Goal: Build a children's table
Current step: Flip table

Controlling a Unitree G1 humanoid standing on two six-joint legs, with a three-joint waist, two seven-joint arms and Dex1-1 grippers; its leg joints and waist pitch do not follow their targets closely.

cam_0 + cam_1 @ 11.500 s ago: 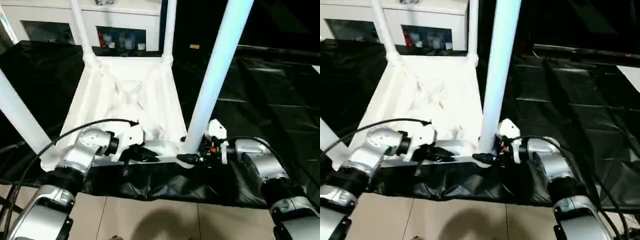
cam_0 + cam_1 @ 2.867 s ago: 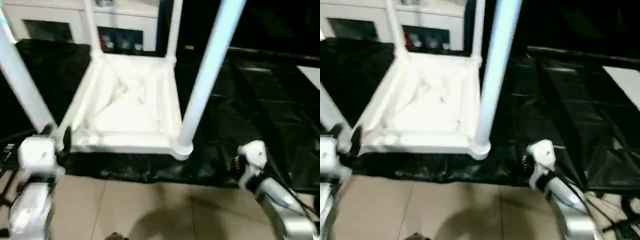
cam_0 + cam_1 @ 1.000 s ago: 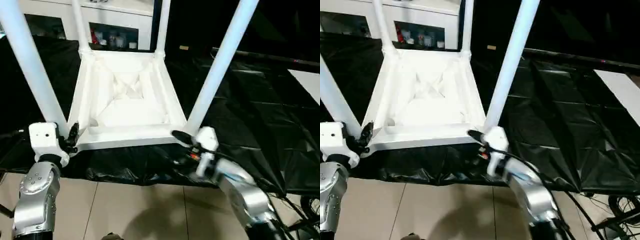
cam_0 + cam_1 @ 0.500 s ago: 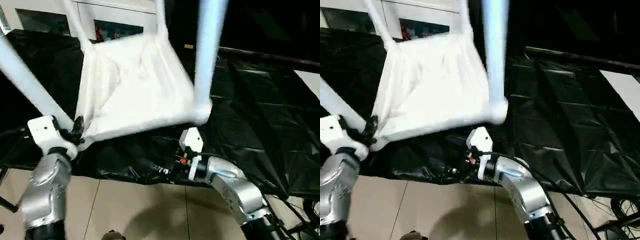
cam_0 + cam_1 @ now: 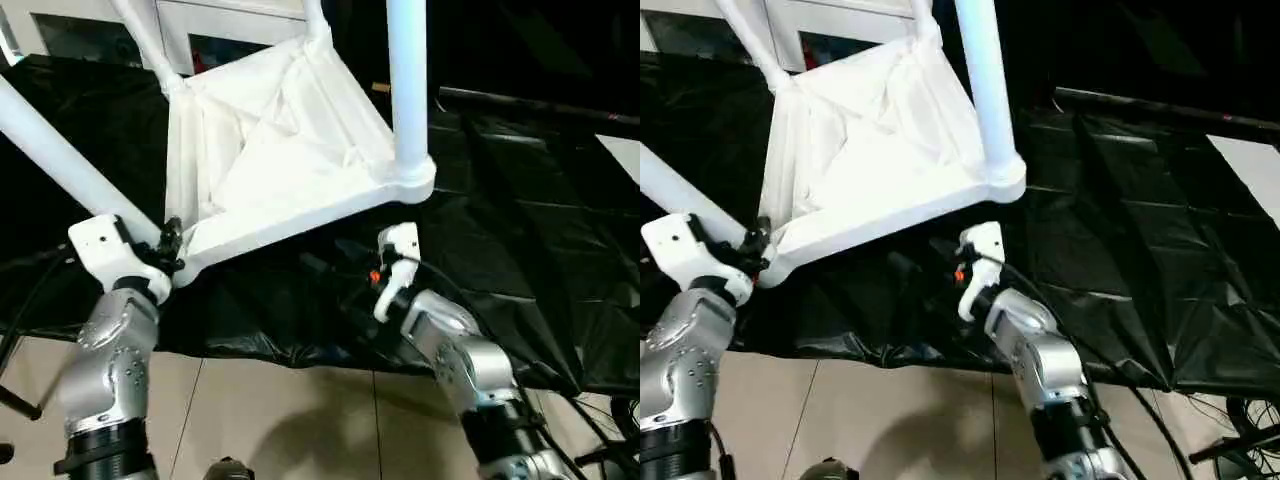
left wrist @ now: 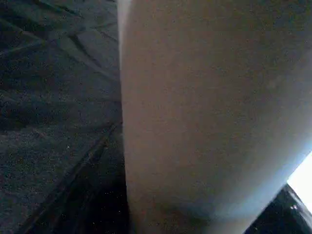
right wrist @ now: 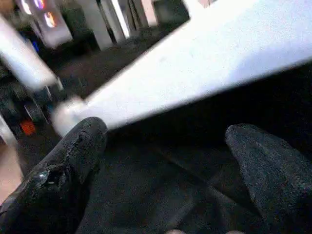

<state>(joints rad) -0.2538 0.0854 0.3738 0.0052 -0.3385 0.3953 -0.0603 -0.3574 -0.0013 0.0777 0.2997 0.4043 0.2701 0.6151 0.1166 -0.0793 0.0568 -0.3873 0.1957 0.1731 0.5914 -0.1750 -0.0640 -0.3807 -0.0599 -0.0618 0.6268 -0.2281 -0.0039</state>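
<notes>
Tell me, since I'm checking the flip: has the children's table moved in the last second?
Yes. The children's table has tilted: its near right corner has lifted off the black-draped table.

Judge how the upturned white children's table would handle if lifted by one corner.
Probably stiff: the children's table tilts as one piece, legs staying straight. Likely light, since only the left claw at one corner seems to grip it. Tall legs suggest it could tip over.

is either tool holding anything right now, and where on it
The left tool grips the table at its near-left corner, by the leg base. The right tool is open, empty.
</notes>
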